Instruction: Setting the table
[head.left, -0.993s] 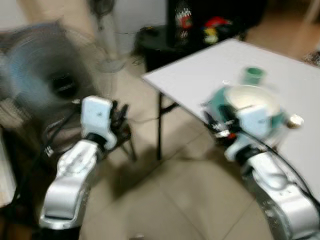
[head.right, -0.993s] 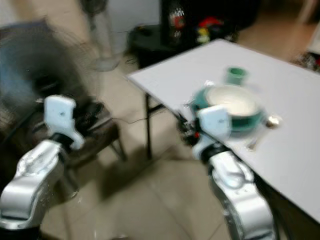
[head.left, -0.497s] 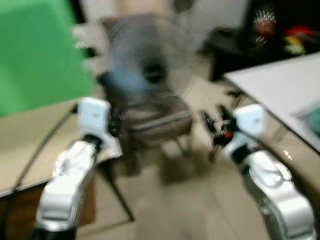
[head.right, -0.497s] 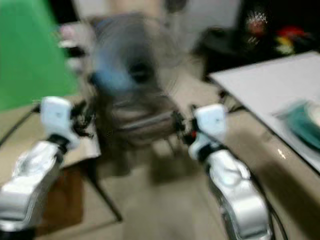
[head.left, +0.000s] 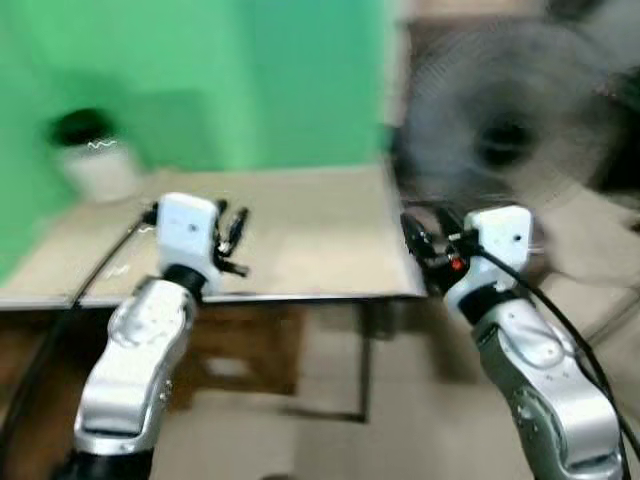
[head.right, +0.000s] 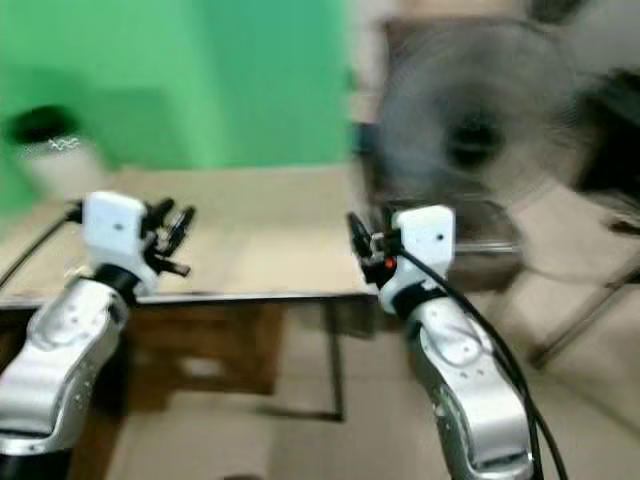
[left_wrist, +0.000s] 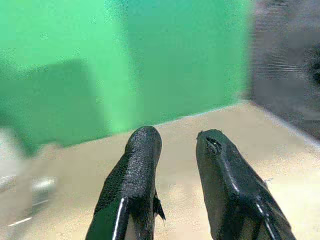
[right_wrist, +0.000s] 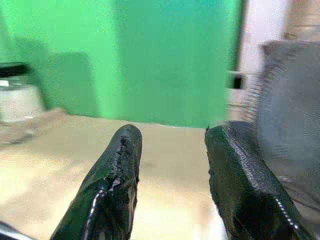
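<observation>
Two empty grippers, left (left_wrist: 175, 165) and right (right_wrist: 172, 170), are held spread before a beige wooden table (head.left: 300, 250), presumably readied for fetching; a blurred white lidded jar (head.left: 95, 165) (possibly tableware) is seen at its far left.

We found the tan desk (head.left: 300, 230) mostly bare across its middle and near edge. A white container with a dark lid (head.left: 92, 160) stood at its far left, a green wall (head.left: 250, 80) behind, a large fan (head.left: 510, 130) on the right.
</observation>
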